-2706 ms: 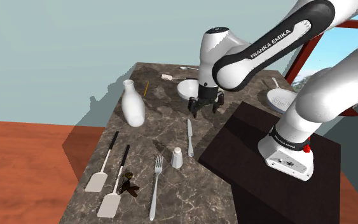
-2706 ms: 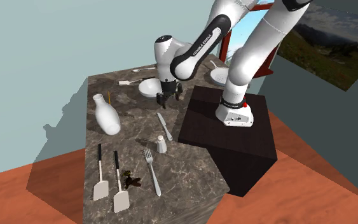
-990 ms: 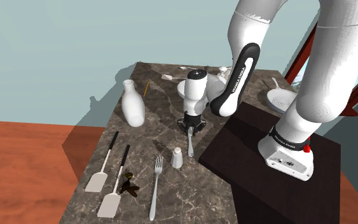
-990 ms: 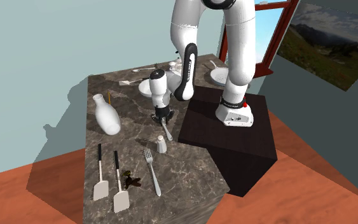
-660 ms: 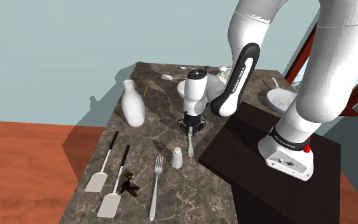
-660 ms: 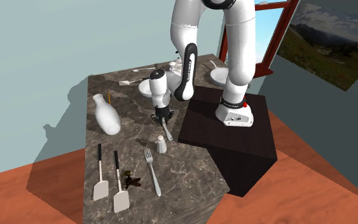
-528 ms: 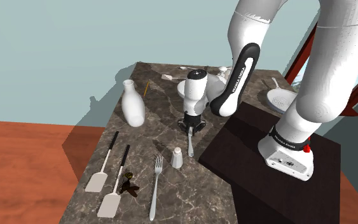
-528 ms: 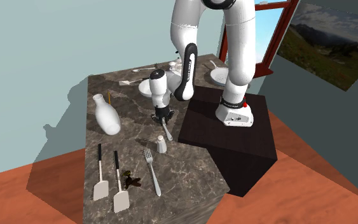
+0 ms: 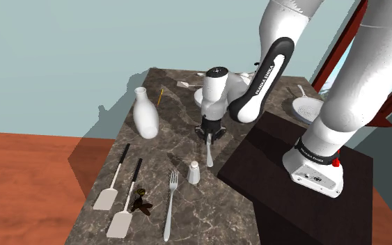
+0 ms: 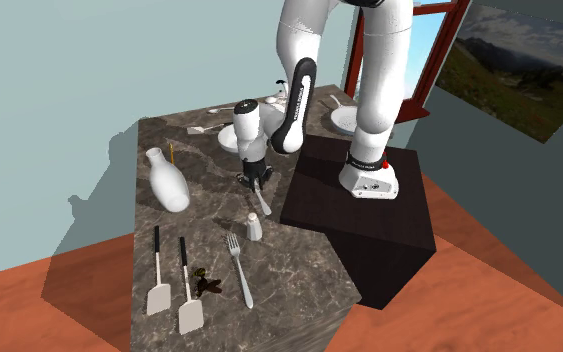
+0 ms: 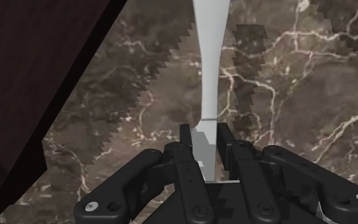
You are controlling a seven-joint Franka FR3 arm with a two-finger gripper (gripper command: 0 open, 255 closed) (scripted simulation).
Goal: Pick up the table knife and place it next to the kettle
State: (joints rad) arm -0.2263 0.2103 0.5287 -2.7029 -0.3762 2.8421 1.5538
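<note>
A pale table knife (image 9: 209, 153) is held just above the dark marble table (image 9: 166, 149), close to the dark stand. My gripper (image 9: 209, 136) is shut on its blade. In the wrist view the fingers (image 11: 186, 143) clasp the blade, and the handle (image 11: 210, 57) runs away from the gripper with its shadow cast beside it, so it hangs just above the marble. The second exterior view has the gripper (image 10: 254, 187) over the knife (image 10: 261, 204). A white bottle-shaped vessel (image 9: 145, 115) stands upright towards the shoulder view's left, well apart from the knife.
A small white shaker (image 9: 194, 172) stands just beyond the knife's handle end. A fork (image 9: 170, 205) and two spatulas (image 9: 112, 182) lie nearer the front edge. A white bowl (image 9: 202, 97) sits behind the gripper, a pan (image 9: 306, 108) at the back right. The dark stand (image 9: 292, 181) borders the table.
The fingers have closed on the knife's blade. The hand has then risen slightly, taking the knife up off the marble with it.
</note>
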